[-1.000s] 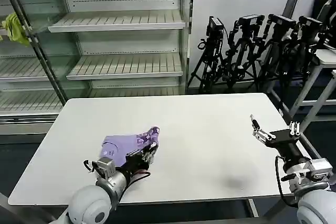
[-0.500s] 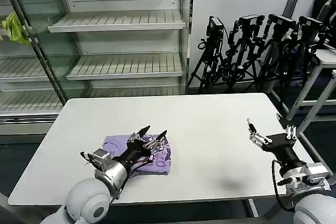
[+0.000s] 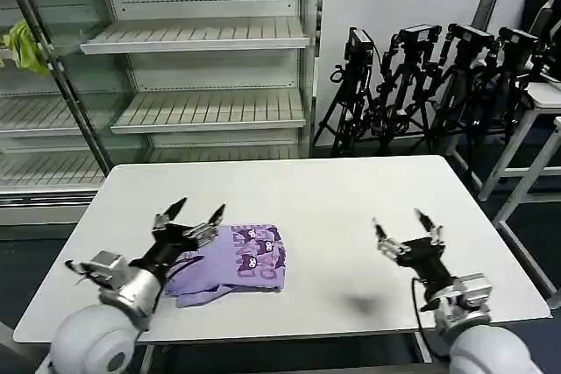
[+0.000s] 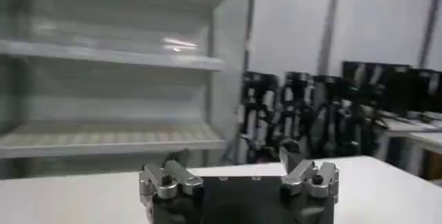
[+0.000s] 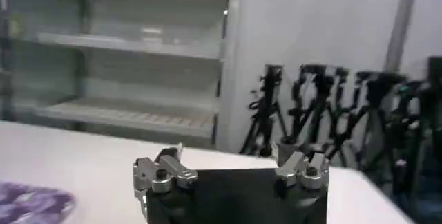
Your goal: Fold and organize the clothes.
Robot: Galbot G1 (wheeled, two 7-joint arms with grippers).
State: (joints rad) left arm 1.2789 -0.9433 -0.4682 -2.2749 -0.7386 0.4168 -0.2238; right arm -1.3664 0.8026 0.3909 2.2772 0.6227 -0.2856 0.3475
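The light purple T-shirt lies flat and roughly folded on the white table, left of centre, with its dark purple print facing up. My left gripper is raised just left of and above the shirt, open and holding nothing. In the left wrist view the left gripper has its fingers spread wide over bare table. My right gripper hovers open above the table's right half, well apart from the shirt. In the right wrist view the right gripper is open, and an edge of the shirt shows far off.
Empty metal shelving stands behind the table, with a yellow-green cloth hanging at its left. A row of black tripods stands at the back right. A second table is at the far right.
My left gripper rose and drew back to the left. The shirt now lies folded over. My right gripper moved inward to the left.
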